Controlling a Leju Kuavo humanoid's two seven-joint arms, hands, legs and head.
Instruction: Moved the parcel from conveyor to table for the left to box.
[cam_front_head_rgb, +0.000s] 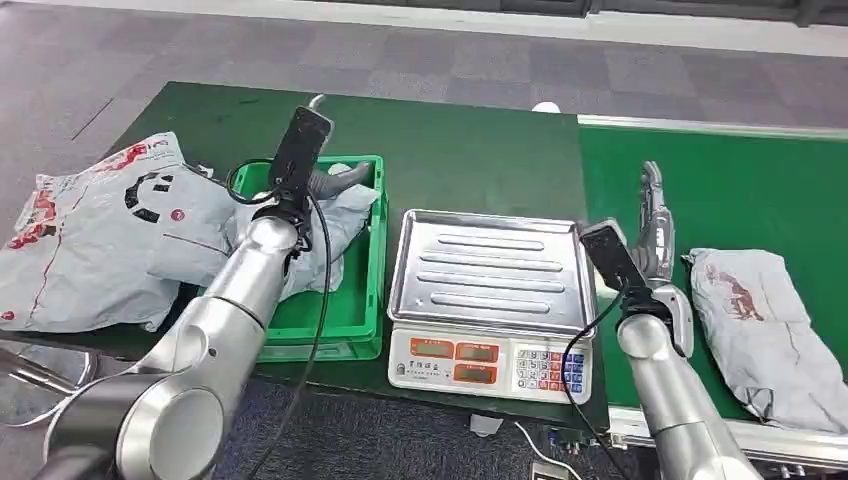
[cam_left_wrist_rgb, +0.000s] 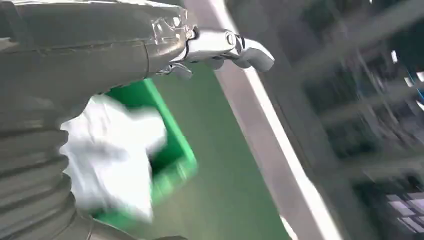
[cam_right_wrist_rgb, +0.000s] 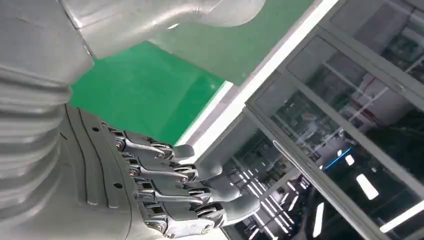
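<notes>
- I am taking the scale (cam_front_head_rgb: 490, 272) as my landmark; it is standing in the middle, on the dark green table (cam_front_head_rgb: 470, 150).
- The parcel (cam_front_head_rgb: 765, 325) I must move is lying to the right of the scale, flat on the bright green conveyor (cam_front_head_rgb: 760, 170). It is a grey bag with a reddish print.
- Its long axis is running from the far side toward the near edge of the conveyor, slanting a little away from the scale at the near end.
- My right hand (cam_front_head_rgb: 655, 235) is hanging between the scale and the parcel, just beside the parcel's far-left corner, and it is not touching it as far as I can see.
- In the right wrist view the fingers (cam_right_wrist_rgb: 190, 175) are lying almost straight, side by side, and they are holding nothing.
- So the parcel lies to the right of these fingers and slightly nearer to me; I judge this hand is the one that must reach it.
- My left hand (cam_front_head_rgb: 335, 182) is working to the left of the scale, over the green crate (cam_front_head_rgb: 365, 300), where a grey bag (cam_front_head_rgb: 335, 225) is lying already.
- I cannot tell if the left fingers are grasping anything; the left wrist view is blurred.
- More grey bags (cam_front_head_rgb: 90, 240) are piled farther left of the crate.
</notes>
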